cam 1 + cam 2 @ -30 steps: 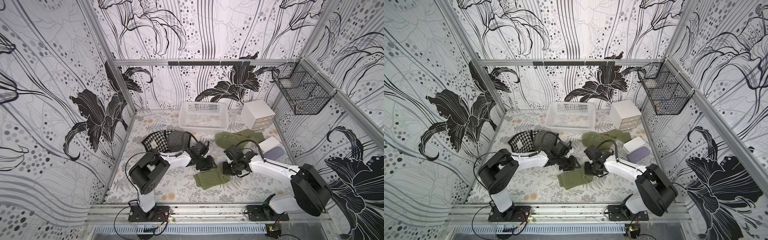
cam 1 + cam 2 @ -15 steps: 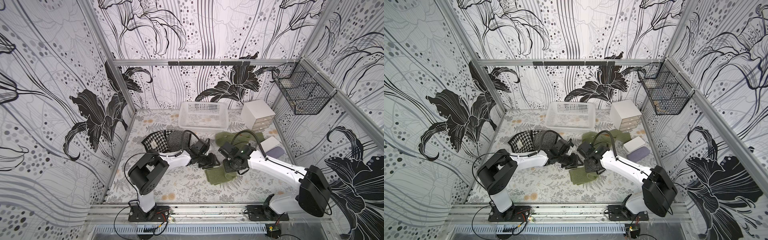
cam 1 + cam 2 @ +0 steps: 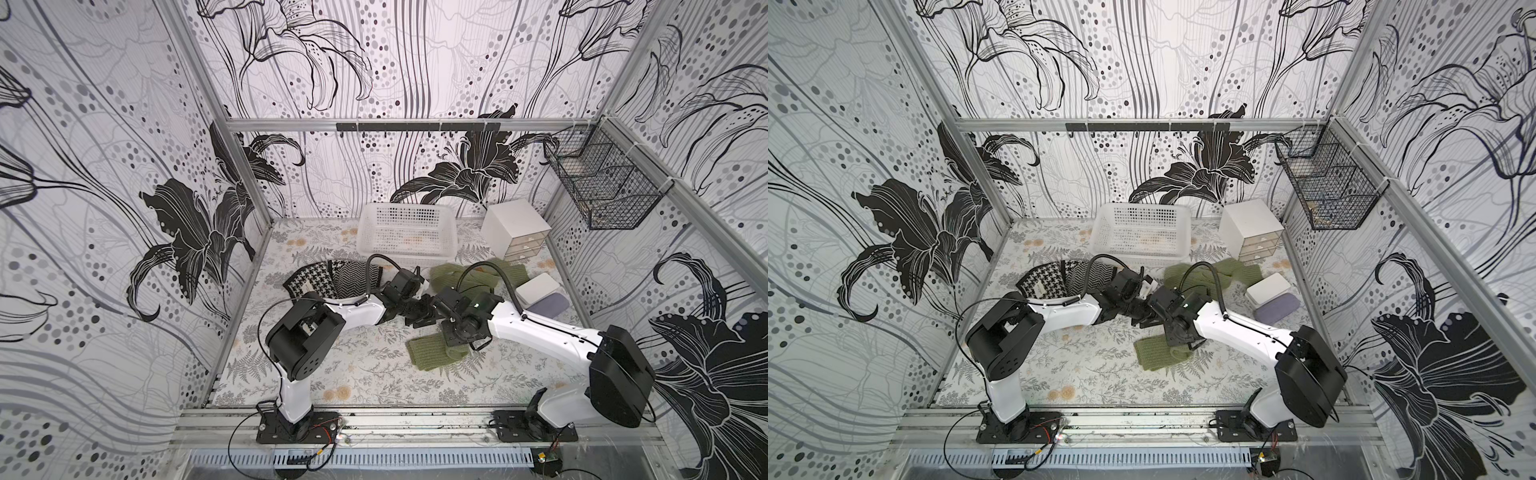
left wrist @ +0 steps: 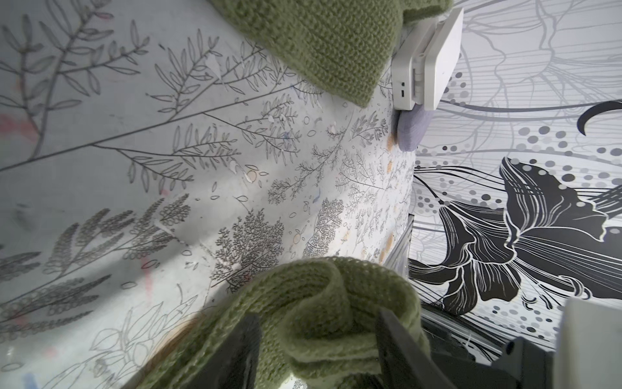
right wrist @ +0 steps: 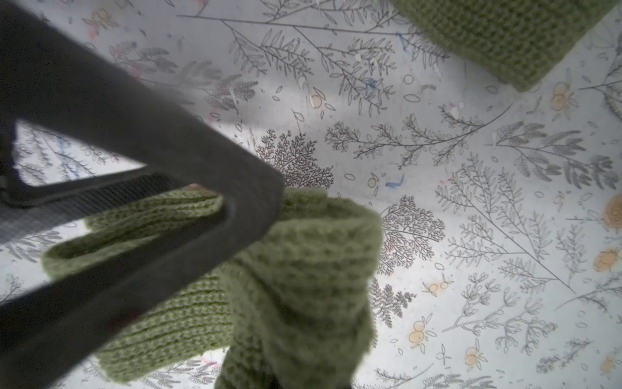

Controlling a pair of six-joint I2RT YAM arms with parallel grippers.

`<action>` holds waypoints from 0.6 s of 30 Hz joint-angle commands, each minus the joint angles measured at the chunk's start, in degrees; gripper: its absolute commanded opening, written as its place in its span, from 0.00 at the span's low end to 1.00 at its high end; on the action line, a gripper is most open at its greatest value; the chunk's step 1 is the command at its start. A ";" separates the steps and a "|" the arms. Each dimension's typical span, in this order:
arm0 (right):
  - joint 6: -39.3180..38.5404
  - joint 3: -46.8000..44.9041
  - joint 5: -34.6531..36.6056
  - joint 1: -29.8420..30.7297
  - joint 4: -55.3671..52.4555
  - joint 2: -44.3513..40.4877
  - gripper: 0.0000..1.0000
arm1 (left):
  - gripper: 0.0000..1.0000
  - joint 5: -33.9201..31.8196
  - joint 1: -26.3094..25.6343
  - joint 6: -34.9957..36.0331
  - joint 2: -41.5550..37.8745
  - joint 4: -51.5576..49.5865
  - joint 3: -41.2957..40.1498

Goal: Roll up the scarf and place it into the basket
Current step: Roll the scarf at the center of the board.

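The green knitted scarf (image 3: 432, 353) runs from a heap (image 3: 478, 276) near the basket to a flat end at the front middle (image 3: 1156, 353). My right gripper (image 3: 452, 338) is shut on a raised fold of it. In the right wrist view that fold (image 5: 303, 262) covers the fingertips. My left gripper (image 4: 319, 353) is open and meets the right one at mid-table (image 3: 426, 318). Its dark fingers (image 4: 244, 350) stand on either side of the rolled fold (image 4: 323, 303). The white perforated basket (image 3: 405, 205) stands at the back middle, apart from both arms.
A black-and-white patterned cloth (image 3: 332, 280) lies behind the left arm. A white drawer box (image 3: 515, 226) stands right of the basket. A white box (image 3: 538, 289) sits beside a lilac thing (image 3: 550, 305) by the right wall, where a black wire basket (image 3: 602, 183) hangs.
My right gripper has lifted the scarf fold. The flat end at the front has grown shorter. The left jaws have spread a little wider.
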 commanded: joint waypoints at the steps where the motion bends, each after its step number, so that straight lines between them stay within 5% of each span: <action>1: -0.27 -1.21 1.53 0.75 1.44 0.27 0.00 | 0.63 3.47 -0.37 -2.93 0.42 5.82 0.83; 5: -0.48 -1.88 2.04 0.92 2.99 0.25 0.00 | 0.55 6.00 -1.10 -4.51 0.92 7.27 1.16; 10: -0.51 -3.13 3.39 0.93 4.39 -1.59 0.00 | 0.00 7.79 -1.08 -6.93 2.07 10.43 -0.84; 15: -0.44 -4.01 3.25 0.93 5.98 -1.80 0.01 | 0.00 9.09 -1.24 -8.66 2.22 13.88 -2.48; 18: -0.13 -4.69 2.34 0.97 6.89 -2.68 0.26 | 0.00 8.66 -1.33 -7.73 1.86 13.17 -3.00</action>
